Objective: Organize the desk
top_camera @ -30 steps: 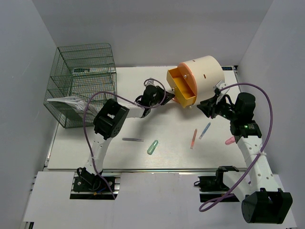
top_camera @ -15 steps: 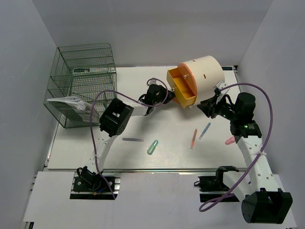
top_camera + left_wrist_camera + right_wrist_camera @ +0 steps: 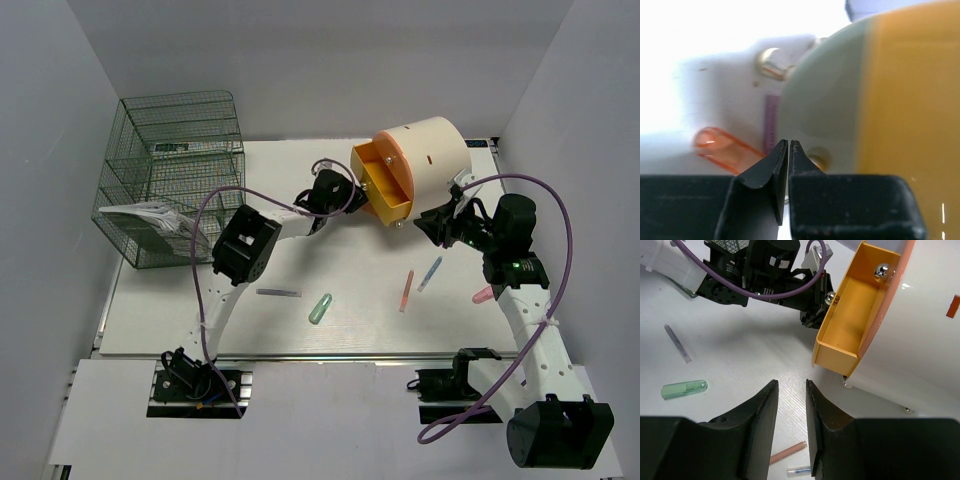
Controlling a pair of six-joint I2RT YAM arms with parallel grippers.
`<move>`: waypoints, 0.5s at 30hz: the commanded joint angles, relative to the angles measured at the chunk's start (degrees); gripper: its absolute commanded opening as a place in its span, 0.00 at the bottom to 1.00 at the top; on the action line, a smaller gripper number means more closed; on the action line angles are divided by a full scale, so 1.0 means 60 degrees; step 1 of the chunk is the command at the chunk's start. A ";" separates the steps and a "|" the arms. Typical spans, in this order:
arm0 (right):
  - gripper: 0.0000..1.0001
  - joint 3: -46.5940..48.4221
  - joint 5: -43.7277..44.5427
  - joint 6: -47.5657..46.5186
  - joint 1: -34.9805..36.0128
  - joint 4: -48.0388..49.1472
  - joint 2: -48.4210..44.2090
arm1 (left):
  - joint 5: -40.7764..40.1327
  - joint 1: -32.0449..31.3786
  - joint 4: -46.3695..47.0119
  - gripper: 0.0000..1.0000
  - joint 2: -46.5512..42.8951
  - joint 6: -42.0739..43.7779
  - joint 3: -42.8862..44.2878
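The white desk [image 3: 160, 310] carries a cream cylinder [image 3: 430, 150] with an orange face and an open orange drawer [image 3: 388, 185]. My left gripper [image 3: 341, 190] is shut and empty, right at the drawer's left side. In the left wrist view its tips [image 3: 788, 142] are pressed together, close to the cream and orange drawer unit [image 3: 840, 100] and a metal knob [image 3: 771, 57]. My right gripper [image 3: 441, 222] hovers to the right of the drawer, open and empty. In the right wrist view it [image 3: 791, 385] is above bare desk [image 3: 740, 365], with the drawer [image 3: 847, 320] ahead.
A green wire rack [image 3: 170, 175] stands at the back left. Loose on the desk lie a grey pen [image 3: 278, 292], a green tube [image 3: 320, 308], an orange pen [image 3: 406, 290], a blue pen [image 3: 430, 273] and a pink piece [image 3: 483, 295]. An orange translucent tube [image 3: 720, 145] lies by the left gripper.
My left gripper has moved right, closer to the open drawer. The right arm and the loose items have not moved.
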 commanded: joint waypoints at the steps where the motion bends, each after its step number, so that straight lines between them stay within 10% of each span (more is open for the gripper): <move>1: 0.34 -0.0068 0.0010 -0.0087 -0.0015 0.0146 -0.0095 | 0.0049 0.0011 -0.0594 0.17 0.0089 0.0117 0.0249; 15: 0.35 -0.0053 0.0009 -0.0087 -0.0015 0.0146 -0.0139 | 0.0078 0.0011 -0.1107 0.18 -0.0042 0.0307 0.0015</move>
